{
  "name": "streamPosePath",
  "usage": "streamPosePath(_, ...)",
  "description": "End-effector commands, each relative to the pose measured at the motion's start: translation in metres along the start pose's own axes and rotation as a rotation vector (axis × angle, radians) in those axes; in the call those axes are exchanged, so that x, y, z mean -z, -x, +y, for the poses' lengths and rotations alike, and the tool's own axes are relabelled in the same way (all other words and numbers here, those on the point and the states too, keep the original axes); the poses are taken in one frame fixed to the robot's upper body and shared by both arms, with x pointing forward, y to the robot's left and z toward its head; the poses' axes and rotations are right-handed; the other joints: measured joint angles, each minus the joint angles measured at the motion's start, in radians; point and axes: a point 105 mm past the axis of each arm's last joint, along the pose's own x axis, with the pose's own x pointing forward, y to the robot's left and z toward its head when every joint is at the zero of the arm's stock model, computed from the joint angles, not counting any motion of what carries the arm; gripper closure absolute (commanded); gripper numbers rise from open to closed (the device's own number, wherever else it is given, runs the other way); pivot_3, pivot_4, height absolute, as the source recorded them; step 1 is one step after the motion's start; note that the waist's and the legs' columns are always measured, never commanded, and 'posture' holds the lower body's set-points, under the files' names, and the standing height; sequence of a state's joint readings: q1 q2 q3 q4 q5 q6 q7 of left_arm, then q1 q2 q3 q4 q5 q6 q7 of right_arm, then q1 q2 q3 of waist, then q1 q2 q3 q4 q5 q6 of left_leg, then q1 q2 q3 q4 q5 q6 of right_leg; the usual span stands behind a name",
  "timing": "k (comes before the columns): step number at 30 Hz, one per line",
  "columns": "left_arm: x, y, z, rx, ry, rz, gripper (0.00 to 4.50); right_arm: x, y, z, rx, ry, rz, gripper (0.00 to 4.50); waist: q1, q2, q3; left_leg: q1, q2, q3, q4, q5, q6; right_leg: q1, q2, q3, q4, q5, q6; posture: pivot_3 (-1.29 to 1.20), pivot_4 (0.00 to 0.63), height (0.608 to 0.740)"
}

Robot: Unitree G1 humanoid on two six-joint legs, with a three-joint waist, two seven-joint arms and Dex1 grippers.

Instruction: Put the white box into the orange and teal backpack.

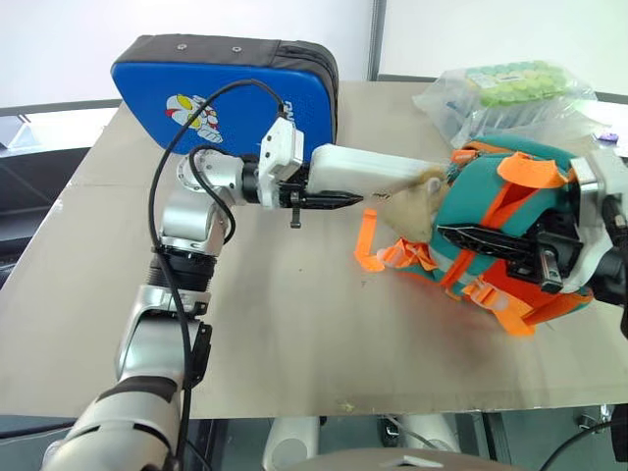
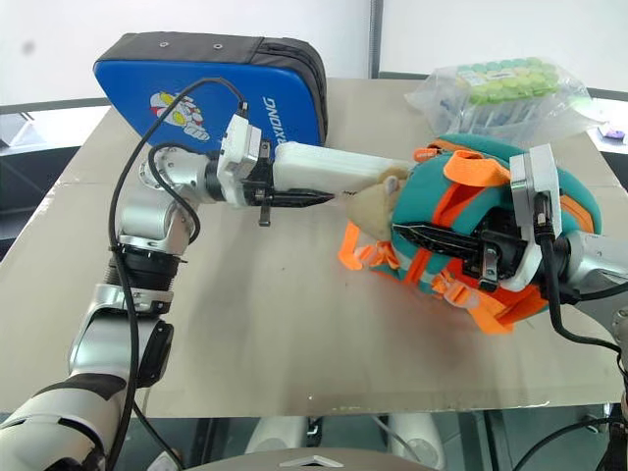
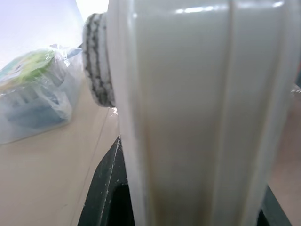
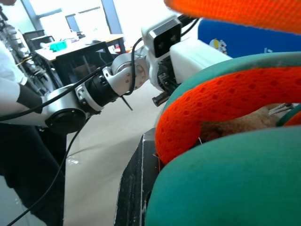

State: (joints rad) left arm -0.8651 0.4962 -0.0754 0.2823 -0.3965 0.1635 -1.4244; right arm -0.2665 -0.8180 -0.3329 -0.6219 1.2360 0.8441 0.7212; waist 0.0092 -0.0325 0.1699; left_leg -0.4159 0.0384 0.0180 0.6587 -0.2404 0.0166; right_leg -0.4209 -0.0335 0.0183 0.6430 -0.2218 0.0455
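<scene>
My left gripper [image 1: 345, 184] is shut on the white box [image 1: 365, 169], holding it level above the table. The box's far end reaches the tan plush charm [image 1: 412, 208] at the mouth of the orange and teal backpack [image 1: 486, 196]. In the left wrist view the white box [image 3: 197, 117] stands close between my black fingers [image 3: 101, 197]. The backpack lies on its side at the right of the table, orange straps [image 1: 378, 253] trailing toward the middle. My right gripper [image 1: 491, 245] is shut on the backpack's rim; teal and orange fabric [image 4: 221, 127] drapes over its finger.
A large blue padded case [image 1: 226, 88] stands at the back left of the table [image 1: 294, 334]. A clear plastic bag of green items [image 1: 510, 93] lies at the back right, behind the backpack. The table's near half is bare.
</scene>
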Motion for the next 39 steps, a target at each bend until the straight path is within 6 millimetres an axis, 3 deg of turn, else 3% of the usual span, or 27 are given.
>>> streamPosePath(1, -0.047, -0.009, -0.01, 0.123, -0.058, -0.152, 3.47, -0.009, 0.002, 0.004, 0.013, 0.052, -0.024, 4.5, 0.0, 0.0, 0.0, 0.0, 0.0, 0.0, 0.001, 0.0, 0.0, 0.0, 0.0, 0.0, 0.0, 0.0, 0.0, 0.0, 0.15, 0.74)
streamPosePath(7, -0.054, -0.007, -0.027, 0.22, 0.033, -0.164, 3.47, -0.01, 0.007, 0.003, 0.037, 0.055, -0.02, 4.5, -0.001, 0.0, 0.0, -0.001, 0.0, 0.0, 0.002, 0.0, 0.0, 0.0, 0.0, 0.0, 0.0, 0.0, 0.0, 0.0, 0.15, 0.74)
streamPosePath(12, -0.043, -0.022, -0.045, 0.311, 0.075, -0.126, 3.47, -0.014, 0.005, 0.007, 0.017, 0.057, -0.031, 4.5, 0.002, 0.0, 0.0, -0.001, 0.0, 0.0, 0.003, 0.0, 0.0, 0.0, 0.0, 0.0, 0.0, 0.0, 0.0, 0.0, 0.15, 0.74)
streamPosePath(17, -0.024, -0.06, -0.054, 0.325, 0.096, -0.089, 3.47, -0.019, 0.001, 0.01, -0.011, 0.062, -0.047, 4.5, 0.006, 0.0, 0.0, -0.001, 0.0, 0.0, 0.006, 0.0, 0.0, 0.002, 0.0, 0.0, 0.0, 0.0, 0.0, 0.0, 0.15, 0.74)
streamPosePath(21, 0.003, -0.097, -0.053, 0.281, 0.121, -0.017, 3.47, -0.025, -0.003, 0.016, -0.032, 0.075, -0.064, 4.5, 0.005, 0.0, 0.0, -0.001, -0.001, -0.001, 0.01, 0.0, 0.001, 0.005, 0.0, 0.001, 0.0, 0.0, 0.001, 0.0, 0.15, 0.74)
streamPosePath(29, 0.032, -0.176, -0.076, 0.348, 0.159, 0.077, 3.47, -0.054, -0.006, 0.028, -0.065, 0.113, -0.179, 4.5, 0.007, 0.001, 0.0, 0.0, -0.001, -0.001, 0.01, -0.001, 0.002, 0.005, 0.001, 0.001, 0.0, 0.0, 0.001, 0.0, 0.15, 0.74)
streamPosePath(32, 0.056, -0.187, -0.077, 0.317, 0.132, 0.168, 3.47, -0.06, -0.008, 0.032, -0.075, 0.123, -0.207, 4.5, 0.006, 0.001, 0.0, -0.001, -0.001, -0.001, 0.01, -0.001, 0.003, 0.006, 0.0, 0.002, -0.001, 0.0, 0.001, 0.0, 0.15, 0.74)
streamPosePath(34, 0.064, -0.184, -0.071, 0.282, 0.127, 0.183, 3.47, -0.066, -0.01, 0.037, -0.088, 0.137, -0.226, 4.5, 0.005, 0.001, -0.001, 0.0, -0.001, 0.0, 0.01, -0.002, 0.003, 0.006, 0.0, 0.002, -0.001, 0.001, 0.001, 0.0, 0.15, 0.74)
streamPosePath(39, 0.047, -0.141, -0.033, 0.069, 0.227, 0.061, 1.16, -0.058, -0.011, 0.036, -0.061, 0.131, -0.2, 4.5, 0.001, 0.002, -0.001, 0.0, -0.001, -0.001, 0.01, -0.002, 0.003, 0.006, 0.001, 0.002, 0.0, 0.001, 0.001, 0.0, 0.15, 0.74)
